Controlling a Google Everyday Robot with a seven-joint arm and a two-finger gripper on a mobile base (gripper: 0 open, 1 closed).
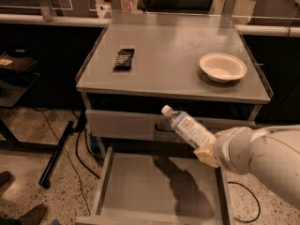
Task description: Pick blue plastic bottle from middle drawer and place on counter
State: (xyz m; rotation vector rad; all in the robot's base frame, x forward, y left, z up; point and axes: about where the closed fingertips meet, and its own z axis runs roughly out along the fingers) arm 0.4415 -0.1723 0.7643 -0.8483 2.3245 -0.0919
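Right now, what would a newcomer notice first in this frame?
The blue plastic bottle hangs tilted in the air, cap up-left, above the open middle drawer, whose floor is bare. The gripper is shut on its lower end, at the tip of the white arm coming in from the right. On the counter sit a cream bowl at right and a dark packet at left.
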